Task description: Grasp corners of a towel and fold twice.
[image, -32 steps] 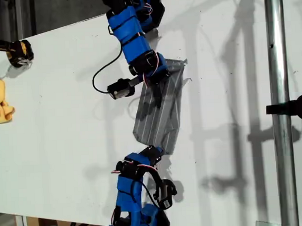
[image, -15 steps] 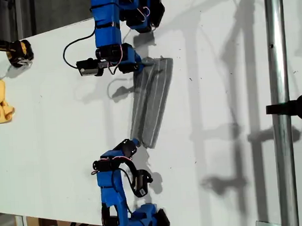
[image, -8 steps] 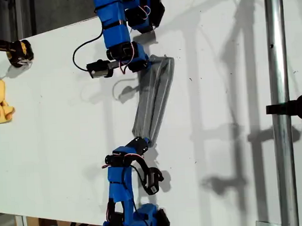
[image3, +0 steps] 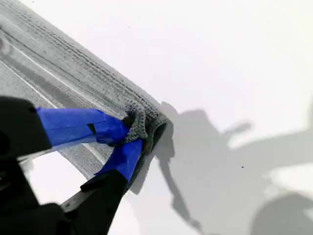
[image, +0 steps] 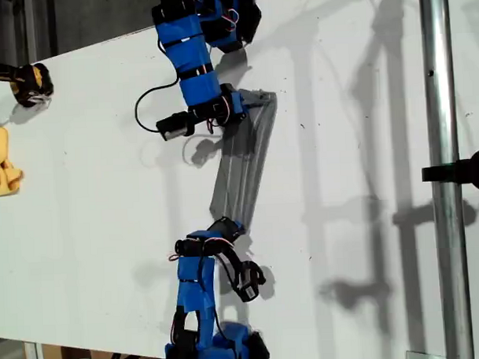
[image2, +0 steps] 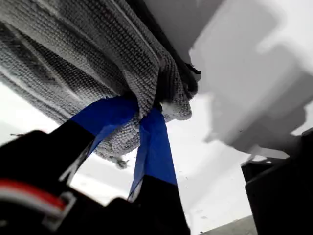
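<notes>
The towel (image: 243, 167) lies stretched between our two arms on the white table (image: 90, 185). My first gripper (image2: 142, 117) and my second gripper (image3: 132, 134) each pinch a bunched corner tight; we cannot match either to an arm outside.

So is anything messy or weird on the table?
Mostly the towel: it isn't flat, but stretched into a narrow strip between my first gripper and my second gripper, each pinching a bunched end. At the exterior view's left edge a yellow cloth lies crumpled. Nothing looks spilled or broken.
</notes>
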Action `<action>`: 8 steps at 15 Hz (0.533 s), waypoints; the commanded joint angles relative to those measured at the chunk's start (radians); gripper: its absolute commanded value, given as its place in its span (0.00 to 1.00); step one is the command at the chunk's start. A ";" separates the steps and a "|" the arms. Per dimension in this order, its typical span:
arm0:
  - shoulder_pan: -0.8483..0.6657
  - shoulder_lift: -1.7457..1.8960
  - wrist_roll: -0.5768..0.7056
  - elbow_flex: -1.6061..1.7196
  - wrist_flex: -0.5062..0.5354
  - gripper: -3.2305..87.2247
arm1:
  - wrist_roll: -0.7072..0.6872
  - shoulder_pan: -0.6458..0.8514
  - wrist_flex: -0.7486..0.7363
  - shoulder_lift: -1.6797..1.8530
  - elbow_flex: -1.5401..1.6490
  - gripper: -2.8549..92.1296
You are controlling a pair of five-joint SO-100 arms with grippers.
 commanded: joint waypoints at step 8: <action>-0.060 0.399 -0.031 0.130 0.166 0.28 | 0.020 0.032 0.370 0.680 -0.014 0.38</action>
